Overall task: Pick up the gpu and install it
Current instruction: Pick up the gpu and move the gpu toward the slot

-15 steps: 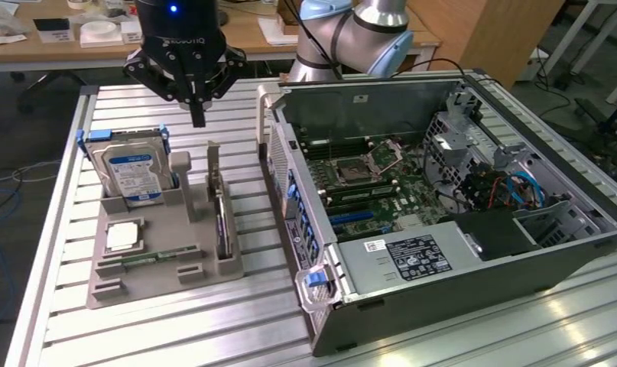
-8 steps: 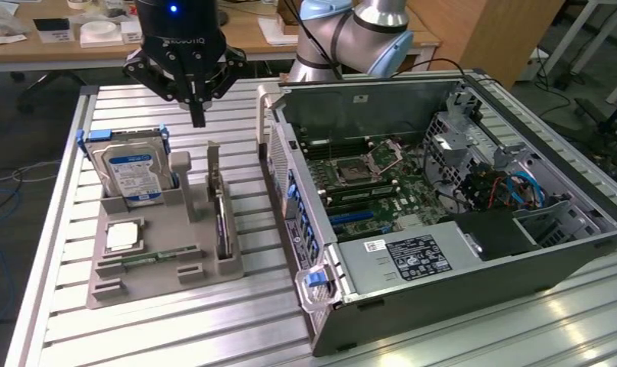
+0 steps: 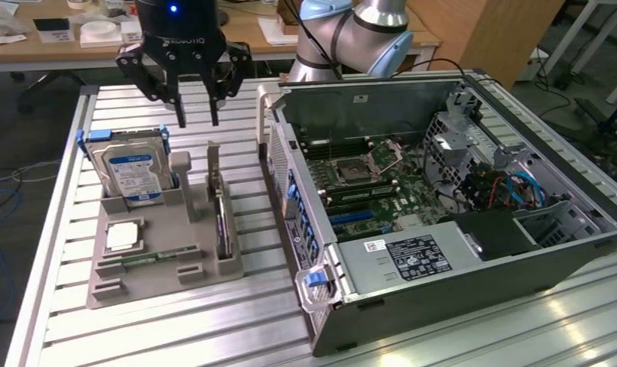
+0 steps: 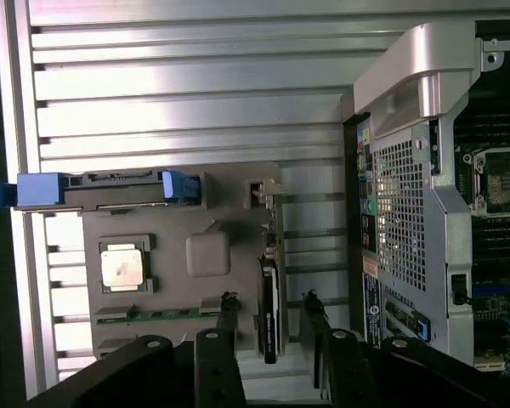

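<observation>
Exterior view's left-centre holds the gpu [image 3: 223, 229], standing on edge in a slot along the case-side border of a grey tray [image 3: 134, 287]. It reads as a thin dark blade with its pale bracket [image 3: 212, 162] rising at the far end. I judge it light and stiff but fragile: a bare board with components and an edge connector, not to be twisted or squeezed hard across its faces. The exposed top edge, about midway along, looks the sensible place to pinch, since the slot hides the lower edge and a hold at the bracket end would leave the card unbalanced. The claw [image 3: 197, 121] hangs above the tray's far end, higher in the frame than the card, its fingers apart with nothing between them. In the wrist view the two fingers stand either side of the card's line, clear of it. The tray also carries a hard drive [image 3: 134, 174] with a blue label, upright in blue rails at the tray's upper left. A square processor [image 3: 124, 235] lies flat below the drive in the frame, and a narrow green memory stick [image 3: 160, 257] stands on its long edge nearer the tray's lower edge. The tray sits on a slatted metal surface [image 3: 186, 332]. Just beside it, at the exterior view's right, an open case [image 3: 512, 275] lies open side up with its motherboard [image 3: 365, 172] exposed and a grey power supply [image 3: 410, 256] in the near corner.
</observation>
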Tool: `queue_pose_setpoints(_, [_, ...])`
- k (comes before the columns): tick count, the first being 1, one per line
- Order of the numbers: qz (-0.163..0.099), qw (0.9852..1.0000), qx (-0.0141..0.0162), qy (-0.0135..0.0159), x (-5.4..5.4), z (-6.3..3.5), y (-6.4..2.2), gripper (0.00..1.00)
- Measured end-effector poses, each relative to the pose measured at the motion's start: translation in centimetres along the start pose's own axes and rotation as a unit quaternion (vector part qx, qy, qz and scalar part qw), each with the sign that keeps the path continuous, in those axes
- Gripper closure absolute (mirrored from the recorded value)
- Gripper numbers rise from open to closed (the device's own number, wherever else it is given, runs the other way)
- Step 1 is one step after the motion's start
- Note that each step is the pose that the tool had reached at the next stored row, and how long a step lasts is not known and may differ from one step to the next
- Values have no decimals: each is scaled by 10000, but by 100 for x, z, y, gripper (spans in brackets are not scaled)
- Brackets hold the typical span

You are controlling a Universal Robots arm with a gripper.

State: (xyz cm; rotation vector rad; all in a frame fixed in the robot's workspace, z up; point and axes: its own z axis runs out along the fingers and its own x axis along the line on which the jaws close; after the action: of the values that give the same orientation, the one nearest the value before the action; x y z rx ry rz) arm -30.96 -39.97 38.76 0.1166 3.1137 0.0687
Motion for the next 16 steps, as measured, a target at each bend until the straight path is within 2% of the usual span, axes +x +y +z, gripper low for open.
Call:
queue_pose_setpoints(1, [0, 10000, 0, 0, 0, 0, 0, 53])
queue_pose_setpoints(2, [0, 10000, 0, 0, 0, 0, 0, 53])
queue_pose_setpoints(4, [0, 10000, 0, 0, 0, 0, 0, 42])
queue_pose_setpoints(5, [0, 10000, 0, 0, 0, 0, 0, 42])
queue_pose_setpoints(6, [0, 10000, 2, 0, 0, 0, 0, 36])
queue_pose_setpoints(7, [-1, 10000, 11, 1, -3, 0, 2, 36])
queue_pose_setpoints(8, [-8, 10000, 17, 3, -12, 2, 3, 29])
queue_pose_setpoints(13, [-102, 9999, 20, 18, -50, 20, 0, 29])
queue_pose_setpoints(16, [-133, 9999, 26, 20, -53, 30, -40, 29])
